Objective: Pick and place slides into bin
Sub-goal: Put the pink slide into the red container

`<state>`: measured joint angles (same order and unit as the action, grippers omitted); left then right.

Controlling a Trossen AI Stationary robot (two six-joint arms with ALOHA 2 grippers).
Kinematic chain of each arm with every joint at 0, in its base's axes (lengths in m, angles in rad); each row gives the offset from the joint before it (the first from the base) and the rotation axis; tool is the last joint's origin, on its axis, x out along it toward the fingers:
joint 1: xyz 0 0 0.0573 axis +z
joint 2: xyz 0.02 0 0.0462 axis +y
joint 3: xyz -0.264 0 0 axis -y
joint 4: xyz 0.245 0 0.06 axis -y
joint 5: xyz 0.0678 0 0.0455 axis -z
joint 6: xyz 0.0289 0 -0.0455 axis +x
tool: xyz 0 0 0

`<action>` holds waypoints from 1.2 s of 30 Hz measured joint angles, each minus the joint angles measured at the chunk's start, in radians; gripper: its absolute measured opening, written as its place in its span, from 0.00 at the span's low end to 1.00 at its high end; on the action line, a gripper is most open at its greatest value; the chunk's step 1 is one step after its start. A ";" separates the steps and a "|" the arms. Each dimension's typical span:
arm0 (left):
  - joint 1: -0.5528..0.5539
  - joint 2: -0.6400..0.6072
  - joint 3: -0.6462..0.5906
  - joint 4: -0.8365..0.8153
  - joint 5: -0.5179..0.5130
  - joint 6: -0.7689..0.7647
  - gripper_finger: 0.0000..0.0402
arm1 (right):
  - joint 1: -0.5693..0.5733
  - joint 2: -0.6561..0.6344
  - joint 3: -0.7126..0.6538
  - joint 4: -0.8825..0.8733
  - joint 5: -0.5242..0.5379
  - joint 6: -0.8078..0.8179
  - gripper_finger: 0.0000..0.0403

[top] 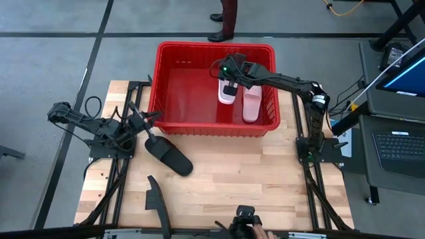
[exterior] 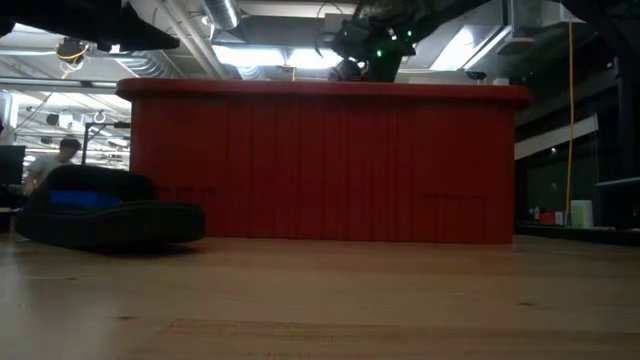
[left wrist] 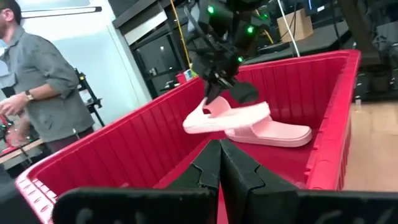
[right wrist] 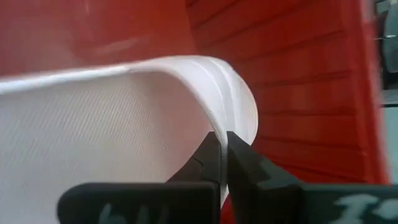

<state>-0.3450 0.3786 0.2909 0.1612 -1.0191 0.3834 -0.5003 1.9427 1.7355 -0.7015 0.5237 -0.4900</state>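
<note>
The red bin stands at the table's far middle. One pink slide lies on the bin floor at its right side. My right gripper is over the bin, shut on a second pink slide held above the floor. One black slide lies on the table in front of the bin's left corner. Another black slide lies near the table's near edge. My left gripper is shut and empty, just outside the bin's near left corner. My right gripper pinches the pink slide's wide strap at its edge between its two fingers. The fingers come from above, pointing down. The slide hangs about level below them, clear of the bin floor and beside the other pink slide.
The bin's tall walls rise between the table front and the slides inside. A person stands beyond the table's far middle; feet show past the bin. Bare wood lies at the table's near right.
</note>
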 joint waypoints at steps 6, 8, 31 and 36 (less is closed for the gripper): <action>0.000 0.000 0.000 0.000 -0.004 0.004 0.01 | -0.018 0.000 -0.118 0.048 -0.002 -0.013 0.03; 0.000 0.000 0.000 0.000 -0.005 0.004 0.00 | -0.022 0.001 -0.156 0.085 -0.003 -0.026 0.03; 0.000 0.000 0.000 0.001 -0.093 0.039 0.01 | -0.047 0.001 -0.303 0.288 -0.043 -0.195 0.03; 0.000 0.000 0.000 0.004 -0.094 0.039 0.00 | -0.047 0.001 -0.303 0.274 -0.066 -0.194 0.03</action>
<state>-0.3447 0.3786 0.2909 0.1653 -1.1133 0.4228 -0.5468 1.9438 1.4330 -0.4274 0.4576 -0.6843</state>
